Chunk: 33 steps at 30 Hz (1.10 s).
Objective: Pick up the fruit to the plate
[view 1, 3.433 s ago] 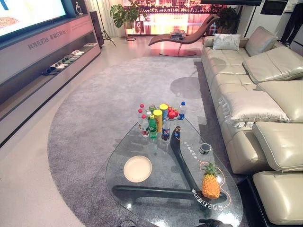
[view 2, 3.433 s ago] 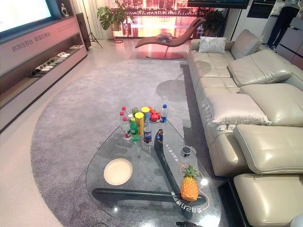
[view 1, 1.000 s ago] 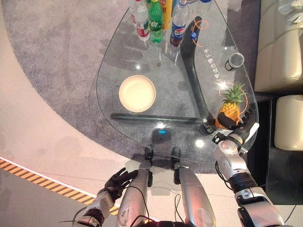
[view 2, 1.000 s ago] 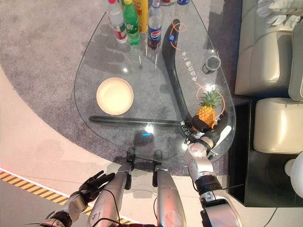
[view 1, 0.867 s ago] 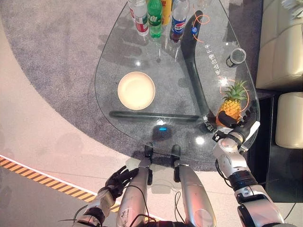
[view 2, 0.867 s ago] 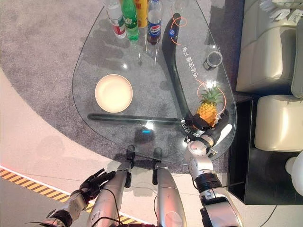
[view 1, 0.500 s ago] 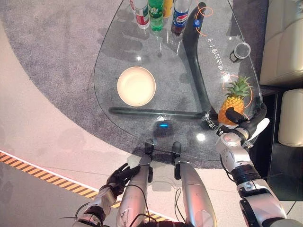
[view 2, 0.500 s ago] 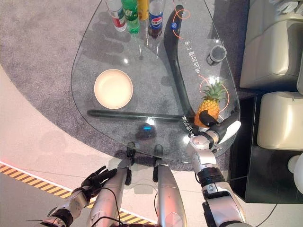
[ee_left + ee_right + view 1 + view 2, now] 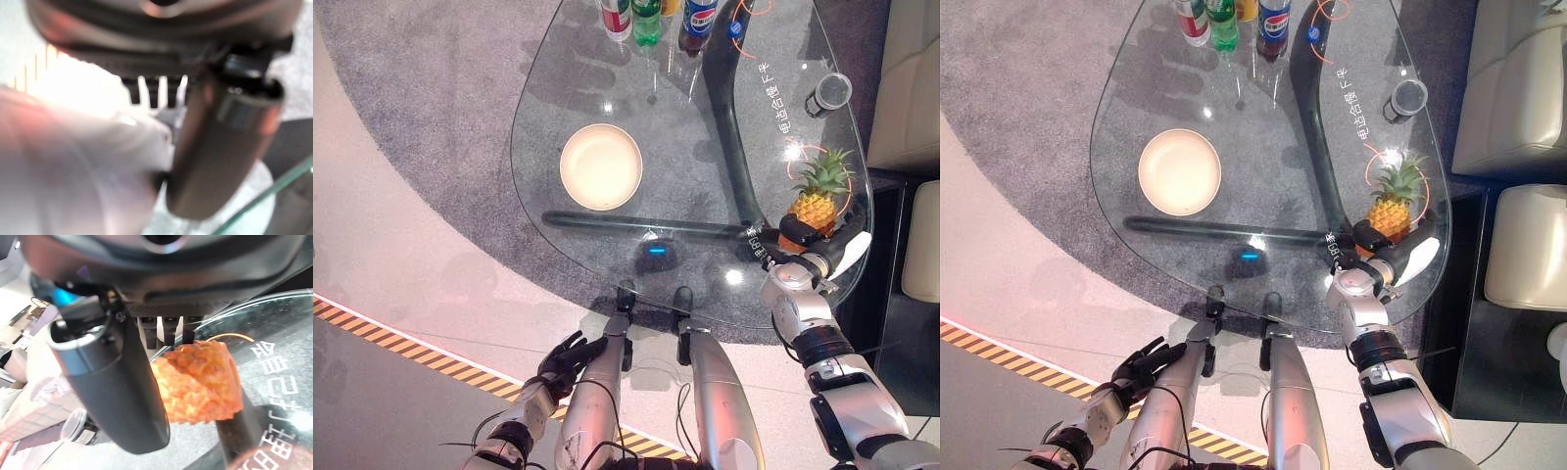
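The pineapple (image 9: pixel 816 201) stands upright near the right edge of the glass table (image 9: pixel 607 98); the right robot hand (image 9: pixel 822 250) is open around its base, not yet gripping it. The cream plate (image 9: pixel 601 166) lies well apart to the left; the left robot hand (image 9: pixel 566 357) hangs beside the table, fingers loosely spread.

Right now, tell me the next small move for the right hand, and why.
Probably move the open hand further in around the pineapple, then close the fingers. The right hand is still open around the pineapple's base, and the fruit seems to stand on the glass table; the plate lies well to the robot's left.
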Available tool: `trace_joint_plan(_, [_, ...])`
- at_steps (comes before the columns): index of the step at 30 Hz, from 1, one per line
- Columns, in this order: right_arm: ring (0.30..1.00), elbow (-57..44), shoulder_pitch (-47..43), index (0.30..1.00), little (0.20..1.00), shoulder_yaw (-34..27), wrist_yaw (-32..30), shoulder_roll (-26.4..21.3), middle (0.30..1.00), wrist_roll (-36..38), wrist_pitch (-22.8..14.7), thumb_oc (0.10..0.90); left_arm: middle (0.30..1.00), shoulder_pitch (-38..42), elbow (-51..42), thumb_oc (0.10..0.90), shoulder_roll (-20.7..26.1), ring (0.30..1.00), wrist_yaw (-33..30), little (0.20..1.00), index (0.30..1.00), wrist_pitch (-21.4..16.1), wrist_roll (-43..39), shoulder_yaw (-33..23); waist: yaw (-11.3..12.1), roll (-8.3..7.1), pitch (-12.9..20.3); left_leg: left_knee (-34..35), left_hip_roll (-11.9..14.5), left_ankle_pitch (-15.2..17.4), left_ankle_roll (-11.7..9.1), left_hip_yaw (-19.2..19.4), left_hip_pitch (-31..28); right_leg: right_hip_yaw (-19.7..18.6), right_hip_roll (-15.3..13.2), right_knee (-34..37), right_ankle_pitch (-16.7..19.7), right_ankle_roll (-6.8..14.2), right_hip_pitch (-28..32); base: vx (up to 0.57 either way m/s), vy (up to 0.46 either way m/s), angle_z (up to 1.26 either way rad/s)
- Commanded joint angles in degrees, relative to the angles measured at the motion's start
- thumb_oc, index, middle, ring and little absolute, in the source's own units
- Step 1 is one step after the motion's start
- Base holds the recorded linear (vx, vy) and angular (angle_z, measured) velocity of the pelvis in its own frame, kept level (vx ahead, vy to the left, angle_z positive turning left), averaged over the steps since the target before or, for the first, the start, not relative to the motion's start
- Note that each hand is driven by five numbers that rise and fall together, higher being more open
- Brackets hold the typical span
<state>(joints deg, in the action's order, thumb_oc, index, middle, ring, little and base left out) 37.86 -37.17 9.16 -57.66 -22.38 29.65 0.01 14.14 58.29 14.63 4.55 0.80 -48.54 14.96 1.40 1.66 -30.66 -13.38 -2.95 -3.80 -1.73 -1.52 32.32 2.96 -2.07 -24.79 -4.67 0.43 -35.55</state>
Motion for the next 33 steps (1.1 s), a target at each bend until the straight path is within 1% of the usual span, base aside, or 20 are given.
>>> trace_joint_plan(1, [0.900,-1.0,0.0,0.900,0.900,-0.2,-0.9,-2.7,0.900,5.3,-3.2,0.800,0.900,-4.3,0.8,0.800,-1.0,0.900,-0.7,0.900,0.900,2.1,0.5,2.7,0.4,0.22,0.9,-8.6,-2.7,5.6,1.6,-0.3,3.3,0.0,0.3,5.7,4.7,0.8,0.8,0.02,-0.013,0.04])
trace_joint_plan(3, [0.900,0.4,-0.1,0.900,0.900,-0.4,-0.9,-2.5,0.900,6.7,-3.9,0.800,0.900,-4.2,0.5,0.800,-0.9,0.900,-0.8,0.900,0.900,2.3,0.5,3.1,0.6,0.31,0.9,-9.1,-2.6,6.0,1.6,-0.2,3.6,0.1,0.3,5.4,4.5,0.8,0.5,0.02,-0.019,0.05])
trace_joint_plan(4, [0.900,1.4,-0.4,0.900,0.900,-0.6,-0.7,-2.4,0.900,7.1,-4.3,0.800,0.900,-3.9,0.5,0.800,-0.9,0.900,-0.9,0.900,0.900,2.3,0.4,3.3,0.6,0.36,0.9,-8.9,-2.7,5.5,1.6,-0.3,4.0,0.2,0.2,5.5,4.9,0.9,0.1,0.02,-0.018,0.08])
trace_joint_plan(5, [0.900,1.7,-0.3,0.900,0.900,-0.7,-0.7,-2.3,0.900,7.2,-4.3,0.800,0.900,-4.0,0.5,0.800,-1.0,0.900,-0.9,0.900,0.900,2.3,0.3,3.5,0.7,0.42,0.9,-9.1,-2.6,5.9,1.6,-0.2,3.9,0.2,0.2,5.2,4.6,0.9,0.2,0.00,-0.026,0.08])
trace_joint_plan(6, [0.900,2.8,-0.9,0.900,0.900,-0.9,-0.7,-2.2,0.900,7.4,-4.3,0.800,0.900,-3.7,0.5,0.800,-1.1,0.900,-1.1,0.900,0.900,2.3,0.1,3.6,0.7,0.47,0.9,-9.0,-2.7,5.4,1.5,-0.3,4.4,0.3,0.2,5.2,4.9,0.9,-0.4,0.02,-0.025,0.06])
trace_joint_plan(8, [0.900,3.1,-0.9,0.900,0.900,-0.8,-0.7,-2.1,0.900,7.6,-3.9,0.800,0.900,-3.9,0.4,0.800,-1.1,0.900,-1.2,0.900,0.900,2.2,0.0,3.8,0.8,0.55,0.9,-9.3,-2.6,5.8,1.5,-0.3,4.4,0.3,0.2,4.8,4.6,1.0,-0.4,0.01,-0.012,0.02])
trace_joint_plan(10, [0.900,4.4,-1.6,0.900,0.900,-0.7,-0.3,-2.0,0.900,7.8,-3.7,0.800,0.900,-3.5,0.4,0.800,-1.1,0.900,-1.4,0.900,0.900,2.1,-0.1,3.9,0.8,0.59,0.9,-9.3,-2.7,5.4,1.4,-0.3,5.1,0.4,0.1,4.7,4.9,1.0,-1.2,0.00,0.000,0.00])
trace_joint_plan(11, [0.900,5.0,-1.8,0.900,0.900,-0.4,0.4,-2.0,0.900,8.2,-3.4,0.800,0.900,-3.4,0.2,0.800,-1.2,0.900,-1.6,0.900,0.900,2.4,0.0,4.0,0.9,0.67,0.9,-9.6,-2.6,5.7,1.4,-0.2,5.3,0.4,0.2,4.3,4.6,1.0,-1.4,0.00,0.000,0.00])
trace_joint_plan(13, [0.900,5.4,-2.1,0.900,0.900,-0.1,1.1,-2.1,0.900,8.9,-3.3,0.800,0.900,-3.1,0.0,0.800,-1.1,0.900,-1.7,0.900,0.900,2.5,0.1,4.1,0.9,0.70,0.9,-9.4,-2.7,5.3,1.4,-0.3,5.7,0.5,0.1,4.4,4.9,1.0,-1.9,0.00,0.000,0.00])
trace_joint_plan(17, [0.900,6.5,-2.9,0.900,0.900,0.5,4.8,-2.4,0.900,9.5,-4.2,0.800,0.900,-3.0,-0.1,0.800,-1.0,0.900,-1.8,0.900,0.900,2.5,0.0,4.3,1.1,0.80,0.9,-9.7,-2.7,5.3,1.3,-0.5,6.2,0.5,0.1,3.9,4.9,1.1,-2.5,0.00,0.000,0.00])
trace_joint_plan(18, [0.900,6.2,-2.9,0.900,0.900,0.7,5.8,-2.5,0.900,9.8,-5.0,0.800,0.900,-3.3,-0.3,0.800,-1.0,0.900,-1.8,0.900,0.900,2.5,-0.1,4.3,1.2,0.82,0.9,-9.9,-2.7,5.6,1.3,-0.5,6.1,0.5,0.2,3.7,4.6,1.1,-2.5,0.00,0.000,0.00])
trace_joint_plan(19, [0.836,6.0,-3.0,0.836,0.826,0.7,6.2,-2.6,0.836,9.7,-5.1,0.726,0.900,-3.4,-0.3,0.800,-1.0,0.900,-1.8,0.900,0.900,2.4,-0.2,4.3,1.2,0.81,0.9,-9.9,-2.7,5.6,1.3,-0.5,6.2,0.5,0.2,3.7,4.6,1.1,-2.5,0.00,0.000,0.00])
trace_joint_plan(20, [0.811,5.9,-3.0,0.811,0.796,0.6,6.4,-2.6,0.811,9.5,-5.1,0.696,0.900,-3.4,-0.3,0.800,-0.9,0.900,-1.8,0.900,0.900,2.4,-0.2,4.3,1.2,0.79,0.9,-9.9,-2.6,5.6,1.2,-0.5,6.1,0.5,0.2,3.7,4.5,1.1,-2.5,0.00,0.000,0.00])
trace_joint_plan(21, [0.808,5.6,-3.0,0.808,0.793,0.6,6.8,-2.6,0.808,9.3,-5.6,0.693,0.900,-3.5,-0.4,0.800,-1.0,0.900,-1.8,0.900,0.900,2.4,-0.2,4.3,1.1,0.79,0.9,-9.9,-2.6,5.6,1.2,-0.5,6.2,0.5,0.3,3.5,4.5,1.1,-2.5,0.00,0.000,0.00])
trace_joint_plan(22, [0.533,5.6,-3.2,0.533,0.472,0.5,7.3,-2.8,0.533,9.2,-6.0,0.372,0.900,-3.6,-0.3,0.800,-1.0,0.900,-1.8,0.900,0.900,2.4,-0.3,4.3,1.1,0.81,0.9,-9.9,-2.6,5.5,1.2,-0.6,6.1,0.5,0.3,3.5,4.5,1.1,-2.6,0.00,0.000,0.00])
trace_joint_plan(23, [0.300,5.4,-3.5,0.300,0.200,0.5,7.6,-3.0,0.300,8.9,-6.4,0.100,0.900,-3.7,-0.3,0.800,-1.0,0.900,-1.7,0.900,0.900,2.2,-0.5,4.4,1.1,0.81,0.9,-9.9,-2.6,5.5,1.2,-0.6,6.2,0.5,0.4,3.4,4.4,1.1,-2.7,0.00,0.000,0.00])
trace_joint_plan(25, [0.300,5.3,-3.7,0.300,0.200,0.2,7.9,-3.2,0.300,8.6,-7.1,0.100,0.900,-3.6,-0.5,0.800,-0.9,0.900,-1.9,0.900,0.900,2.3,-0.7,4.4,1.2,0.81,0.9,-10.0,-2.6,5.6,1.1,-0.7,6.3,0.5,0.4,3.3,4.4,1.1,-2.8,0.00,0.000,0.00])
trace_joint_plan(29, [0.300,5.6,-4.7,0.300,0.200,-0.4,8.6,-3.8,0.300,8.3,-7.1,0.100,0.900,-3.6,-0.5,0.800,-0.6,0.900,-1.6,0.900,0.900,2.2,-1.1,4.5,1.3,0.83,0.9,-10.1,-2.5,5.6,1.1,-0.8,6.5,0.5,0.4,3.0,4.3,1.2,-3.0,0.00,0.000,0.00])
trace_joint_plan(31, [0.300,6.1,-5.5,0.300,0.200,-0.7,8.9,-4.2,0.300,8.0,-6.6,0.100,0.900,-3.4,-0.3,0.800,-0.5,0.900,-1.2,0.900,0.900,2.1,-1.2,4.3,1.3,0.84,0.9,-9.9,-2.6,5.2,1.1,-0.9,6.7,0.6,0.4,3.1,4.5,1.1,-3.2,0.00,0.000,0.00])
trace_joint_plan(33, [0.300,6.4,-5.7,0.300,0.200,-0.7,8.9,-4.4,0.300,8.3,-6.1,0.100,0.900,-3.5,-0.2,0.800,-0.4,0.900,-1.0,0.900,0.900,1.9,-1.0,4.4,1.4,0.85,0.9,-10.2,-2.6,5.6,1.1,-0.9,6.5,0.6,0.4,2.9,4.1,1.1,-3.0,0.00,0.000,0.00])
